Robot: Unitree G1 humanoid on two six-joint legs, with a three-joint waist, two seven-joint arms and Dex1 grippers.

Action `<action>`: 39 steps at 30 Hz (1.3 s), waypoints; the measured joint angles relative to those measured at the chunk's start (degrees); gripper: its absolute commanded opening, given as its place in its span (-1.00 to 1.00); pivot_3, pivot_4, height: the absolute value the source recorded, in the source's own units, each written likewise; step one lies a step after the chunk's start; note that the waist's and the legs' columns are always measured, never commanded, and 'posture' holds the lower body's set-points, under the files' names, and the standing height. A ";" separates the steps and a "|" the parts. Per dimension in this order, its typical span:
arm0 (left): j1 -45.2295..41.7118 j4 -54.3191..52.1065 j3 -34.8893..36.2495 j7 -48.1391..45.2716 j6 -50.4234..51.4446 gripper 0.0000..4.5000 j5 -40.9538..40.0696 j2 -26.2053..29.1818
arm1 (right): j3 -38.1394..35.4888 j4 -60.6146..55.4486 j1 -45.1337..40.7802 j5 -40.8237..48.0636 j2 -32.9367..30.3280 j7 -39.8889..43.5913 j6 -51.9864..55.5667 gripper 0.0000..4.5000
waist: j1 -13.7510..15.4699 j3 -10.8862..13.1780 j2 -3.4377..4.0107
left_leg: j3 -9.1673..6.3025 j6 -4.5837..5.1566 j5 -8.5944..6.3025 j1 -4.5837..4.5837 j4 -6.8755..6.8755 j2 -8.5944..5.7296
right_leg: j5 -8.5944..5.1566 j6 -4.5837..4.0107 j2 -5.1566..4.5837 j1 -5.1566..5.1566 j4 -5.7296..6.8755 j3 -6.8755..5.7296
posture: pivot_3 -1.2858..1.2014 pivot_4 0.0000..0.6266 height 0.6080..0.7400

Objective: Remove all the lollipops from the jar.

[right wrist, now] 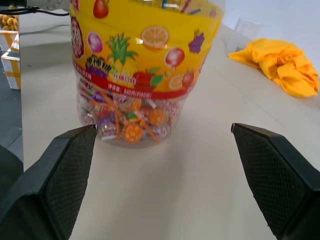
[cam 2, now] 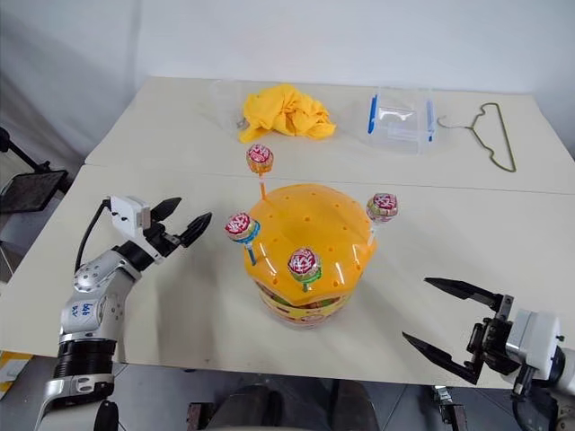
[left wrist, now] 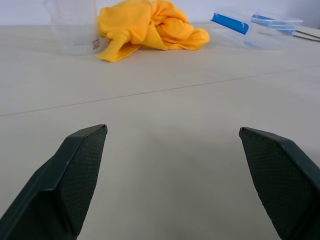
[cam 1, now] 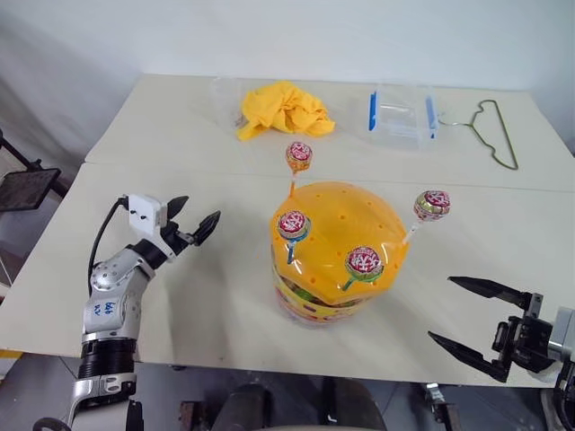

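The jar [cam 1: 334, 269] stands upright on the near half of the table [cam 1: 198, 296], roughly midway between the two arms. Its orange domed lid [cam 1: 346, 224] is on, and four lollipops are stuck in the lid by their sticks. The one with the orange stick [cam 1: 298, 157] rises at the far side of the lid. The one with the white stick [cam 1: 432, 205] leans out to the right. The one with the blue stick [cam 1: 294, 225] sits at the near left of the dome, and the one with the green stick [cam 1: 364, 263] at the near right. Through the clear lower wall of the jar, many wrapped sweets show.

The left gripper [cam 1: 194, 221] hovers over the table to the left of the jar, apart from it, its jaws spread wide with nothing between them. The right gripper [cam 1: 472, 316] hangs near the right front edge of the table, pointing toward the jar, jaws also wide apart and empty.

On the far half of the table lie a crumpled yellow cloth [cam 1: 283, 109], a clear cup [left wrist: 75, 25] just left of it, a clear box with blue clips [cam 1: 402, 115] and a wire hanger [cam 1: 494, 135] at the far right.
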 measured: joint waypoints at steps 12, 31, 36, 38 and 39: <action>1.21 6.43 3.99 -14.13 1.24 1.00 -6.10 10.21 | 0.90 4.22 -5.46 6.16 0.56 -0.92 6.49 0.99 | -0.43 0.00 0.01 | 0.02 -0.02 0.00 0.02 0.00 0.06 | -0.01 -0.02 0.02 -0.02 0.01 0.01 | 0.03 -0.52 1.00; 22.83 -22.82 17.55 -34.84 19.59 1.00 -30.87 18.98 | -2.64 5.43 -18.14 15.03 -4.35 7.17 12.26 0.99 | -0.20 0.07 0.14 | -0.59 -0.06 -0.14 0.15 0.04 0.15 | -0.03 -0.08 -0.41 0.66 -0.53 0.02 | 0.03 -0.52 1.00; 17.81 -25.26 14.70 -33.20 23.56 1.00 -34.56 19.49 | -10.06 -1.78 -15.23 23.22 -5.45 -0.91 19.52 0.99 | -0.15 0.11 0.52 | -0.65 -0.34 -0.14 0.15 0.00 0.43 | -0.16 -0.33 -0.07 0.57 -0.28 -0.13 | 0.03 -0.52 1.00; 13.22 -24.19 12.75 -33.55 25.36 1.00 -35.65 19.98 | -12.86 -7.24 -12.36 27.63 -4.92 -5.32 22.19 0.99 | -0.12 0.12 0.54 | -0.67 -0.37 -0.13 0.12 0.01 0.46 | -0.18 -0.35 -0.01 0.57 -0.27 -0.19 | 0.03 -0.52 1.00; 11.15 -23.99 11.80 -33.63 26.49 1.00 -36.59 20.39 | -13.86 -9.40 -11.43 29.20 -4.41 -6.76 22.88 0.99 | -0.05 0.12 0.54 | -0.66 -0.35 -0.11 0.11 0.01 0.44 | -0.17 -0.34 -0.01 0.58 -0.27 -0.19 | 0.03 -0.52 1.00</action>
